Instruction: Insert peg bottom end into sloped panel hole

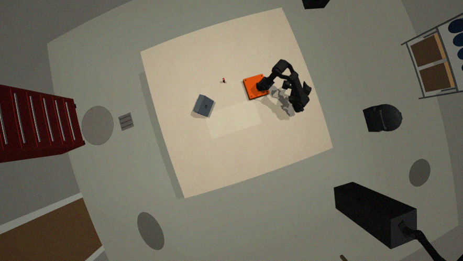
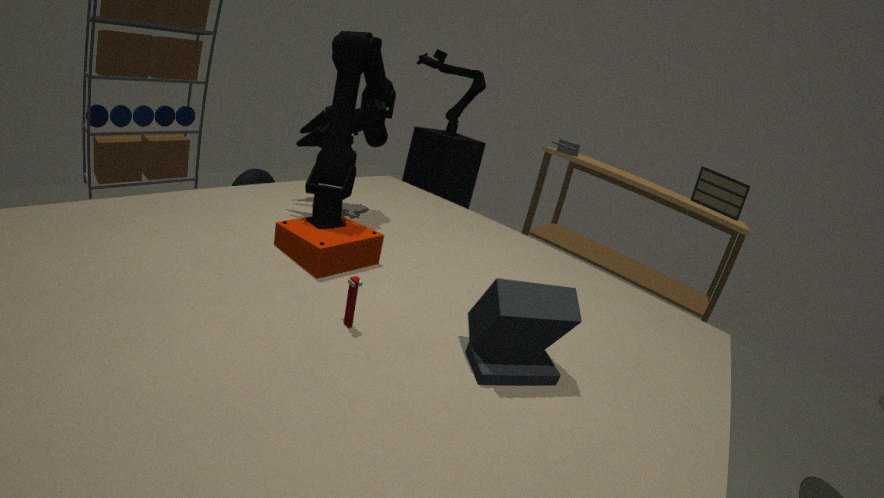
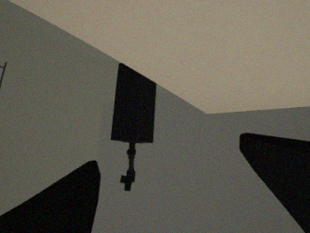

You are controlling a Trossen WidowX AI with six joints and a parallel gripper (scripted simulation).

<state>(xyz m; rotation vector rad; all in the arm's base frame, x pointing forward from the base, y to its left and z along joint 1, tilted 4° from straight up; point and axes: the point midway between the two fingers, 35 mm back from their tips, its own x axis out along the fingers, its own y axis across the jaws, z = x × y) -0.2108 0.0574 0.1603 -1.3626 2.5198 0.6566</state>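
Note:
A small red peg [image 1: 223, 80] [image 2: 350, 304] stands upright on the table, with a light grey band near its top. The blue-grey block with the sloped panel [image 1: 199, 102] [image 2: 537, 301] stands apart from it. The dark hole [image 1: 206, 106] shows in the panel face in the top view; the exterior view does not show the hole. My gripper [image 2: 299, 137] [image 3: 171, 155] is open and empty, with its fingers spread wide in the wrist view. It is raised on the far side of the arm's base, well away from peg and panel. The wrist view shows neither peg nor panel.
The orange base block [image 1: 253, 93] [image 2: 298, 248] carries the arm and stands near the peg. The table edge [image 3: 180, 100] crosses the wrist view. Beyond the table stand a black pedestal [image 1: 366, 210] [image 2: 442, 163] [image 3: 133, 105] with another arm, a shelf rack and a wooden bench.

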